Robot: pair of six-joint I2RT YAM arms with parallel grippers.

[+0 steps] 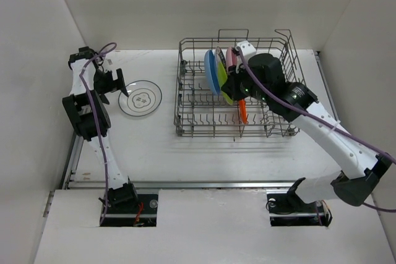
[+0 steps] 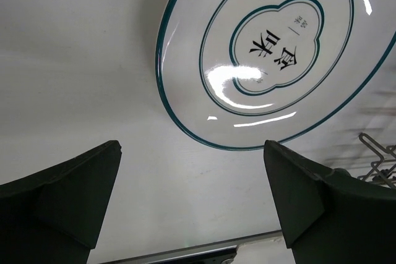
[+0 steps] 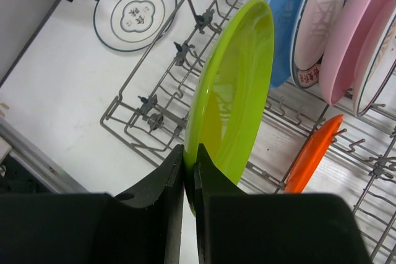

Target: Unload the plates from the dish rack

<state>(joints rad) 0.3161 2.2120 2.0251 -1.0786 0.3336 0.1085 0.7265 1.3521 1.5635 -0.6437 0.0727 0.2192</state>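
My right pincer is pinched tight on the upper rim of the yellow-green plate, which stands on edge among the tines of the dish rack, just beside the blue plate. I judge this to be the lift-out step: next it should rise straight, clear of the wires, then cross to the tabletop. My left pincer hangs wide open and empty above the ringed white plate, whose centre bears black characters, seemingly 食 and 味; the smaller ones I cannot read.
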